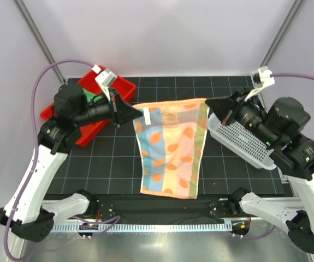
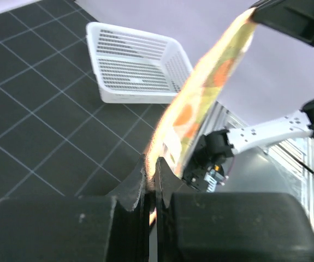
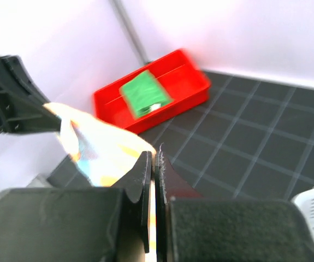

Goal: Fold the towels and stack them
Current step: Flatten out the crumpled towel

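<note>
Found hanging at centre of the top view: pastel-striped towel with orange dots [image 1: 170,147], spread open as a sheet, upper edge stretched between the two arms, lower hem reaching toward the near edge of the bench [image 1: 113,158]. Contact between hem and bench not determinable.

Left fingers [image 1: 129,114]: clamped tight on the towel's upper left corner. Confirmed in the left wrist view, with the cloth edge running up out of the closed pinch. Right fingers [image 1: 218,105]: likewise pinched narrow on the upper right corner. Confirmed in the right wrist view.

Located at upper left of the top view: red tray [image 1: 125,86], with green towel [image 3: 143,93] lying inside as a compact rectangle, per the right wrist view. At right: white perforated basket [image 1: 238,139]. No yellow-orange towel seen.

Handling, as judged: light, limp, no stiffness. Narrows below the held edge, so shape dependent on tension between the two corners. Not fragile, but thin edge liable to slip from a shallow pinch. Best taken at corners or along a hem, deep enough to trap the full thickness. For folding, advisable to lay flat first, then regrip paired corners. Risk of bunching or a skewed fold if one corner is released ahead of the other.
</note>
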{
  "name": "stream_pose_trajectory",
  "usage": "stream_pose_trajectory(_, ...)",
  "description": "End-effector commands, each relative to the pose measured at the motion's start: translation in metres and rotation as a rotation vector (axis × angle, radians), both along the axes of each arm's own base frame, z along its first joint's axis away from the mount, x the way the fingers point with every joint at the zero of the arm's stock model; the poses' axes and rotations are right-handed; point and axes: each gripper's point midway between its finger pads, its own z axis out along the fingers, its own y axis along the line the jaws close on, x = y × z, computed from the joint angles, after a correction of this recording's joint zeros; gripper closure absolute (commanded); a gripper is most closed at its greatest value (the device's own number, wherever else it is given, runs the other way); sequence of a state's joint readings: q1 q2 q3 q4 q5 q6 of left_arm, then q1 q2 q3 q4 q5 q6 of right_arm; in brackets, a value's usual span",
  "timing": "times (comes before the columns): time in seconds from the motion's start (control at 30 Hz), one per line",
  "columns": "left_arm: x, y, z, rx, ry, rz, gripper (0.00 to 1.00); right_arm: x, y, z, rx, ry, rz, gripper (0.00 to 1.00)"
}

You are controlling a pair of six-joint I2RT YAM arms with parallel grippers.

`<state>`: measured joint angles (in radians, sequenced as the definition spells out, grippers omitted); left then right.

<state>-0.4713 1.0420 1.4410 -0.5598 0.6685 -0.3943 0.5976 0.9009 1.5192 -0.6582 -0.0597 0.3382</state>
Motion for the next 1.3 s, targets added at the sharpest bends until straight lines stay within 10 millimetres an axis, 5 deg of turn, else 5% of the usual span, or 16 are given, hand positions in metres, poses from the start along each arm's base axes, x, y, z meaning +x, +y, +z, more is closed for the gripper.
stream_pose_trajectory(0.0, 0.046, -0.003, -0.012, 0.098, -0.028, 0.095, 1.00, 0.052, -0.011, -0.004, -0.127, -0.028, -0.193, 0.99)
stream_pose_trajectory(0.17, 0.107, -0.003, -0.031, 0.176, -0.035, 0.203, 1.00, 0.103, -0.005, -0.022, -0.255, -0.034, -0.292, 0.99)
stream_pose_trajectory(0.33, 0.155, -0.006, -0.054, 0.183, -0.041, 0.201, 1.00, 0.152, 0.011, -0.063, -0.314, -0.028, -0.259, 0.99)
stream_pose_trajectory(0.6, 0.239, 0.007, -0.103, 0.194, -0.020, 0.200, 0.98, 0.226, -0.006, -0.109, -0.328, -0.030, -0.239, 0.99)
stream_pose_trajectory(0.97, 0.277, 0.010, -0.156, 0.269, -0.036, 0.140, 1.00, 0.268, 0.006, -0.180, -0.422, -0.018, -0.153, 0.99)
stream_pose_trajectory(1.27, 0.306, -0.004, -0.177, 0.287, -0.134, -0.003, 1.00, 0.315, -0.010, -0.189, -0.390, -0.037, -0.157, 0.99)
